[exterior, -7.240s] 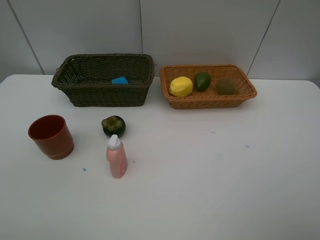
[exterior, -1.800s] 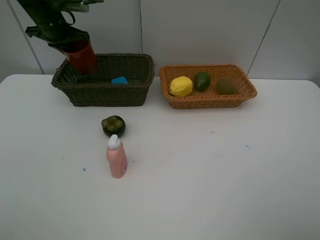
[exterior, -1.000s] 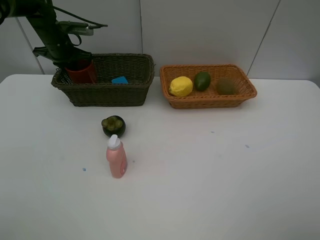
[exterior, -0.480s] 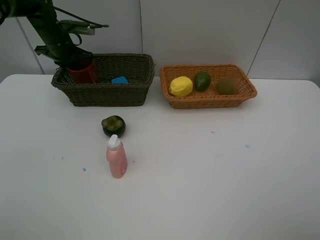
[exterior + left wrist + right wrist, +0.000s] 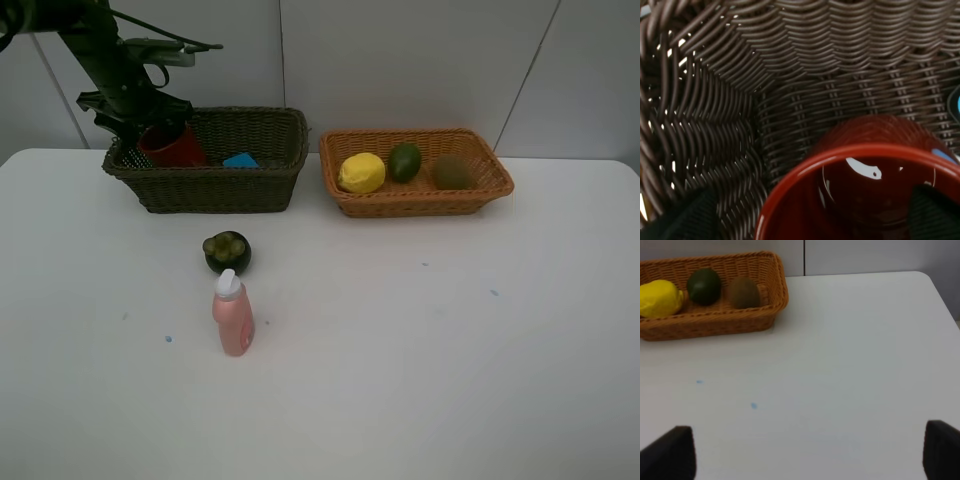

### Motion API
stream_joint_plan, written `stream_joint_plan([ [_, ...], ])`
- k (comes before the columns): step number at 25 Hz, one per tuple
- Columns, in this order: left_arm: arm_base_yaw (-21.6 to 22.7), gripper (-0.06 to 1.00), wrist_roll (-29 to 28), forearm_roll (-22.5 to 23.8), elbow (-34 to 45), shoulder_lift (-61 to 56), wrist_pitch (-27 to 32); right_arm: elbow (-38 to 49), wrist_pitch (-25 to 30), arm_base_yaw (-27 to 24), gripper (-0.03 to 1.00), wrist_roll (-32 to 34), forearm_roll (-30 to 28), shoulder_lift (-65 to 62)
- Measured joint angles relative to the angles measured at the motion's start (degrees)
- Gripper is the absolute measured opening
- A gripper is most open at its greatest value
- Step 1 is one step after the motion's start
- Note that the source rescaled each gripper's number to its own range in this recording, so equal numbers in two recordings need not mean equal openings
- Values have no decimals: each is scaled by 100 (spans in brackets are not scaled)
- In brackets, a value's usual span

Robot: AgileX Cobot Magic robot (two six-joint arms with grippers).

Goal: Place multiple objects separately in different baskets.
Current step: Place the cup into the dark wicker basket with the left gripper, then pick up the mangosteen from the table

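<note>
Red cup [image 5: 175,148] has tipped in dark basket [image 5: 220,186]; left gripper [image 5: 810,216], right gripper [image 5: 807,452] spread wide.

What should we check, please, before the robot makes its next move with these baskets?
1. The red cup sits in the dark basket: ok, leaning.
2. The left hand is open: ok.
3. The right hand is open, empty: ok.
4. The lemon, lime, kiwi lie in the tan basket: ok.
5. The mangosteen and pink bottle are sorted: not ok, both on the table.
6. The pink bottle stands upright: ok.
</note>
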Motion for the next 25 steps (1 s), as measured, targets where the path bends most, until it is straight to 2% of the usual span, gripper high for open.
stream_joint_plan([
  [13, 0, 100, 0, 9, 0, -72, 59, 0, 0, 0, 100, 1, -9, 0],
  [25, 5, 100, 5, 56, 0, -1142, 666, 0, 0, 0, 100, 1, -9, 0],
])
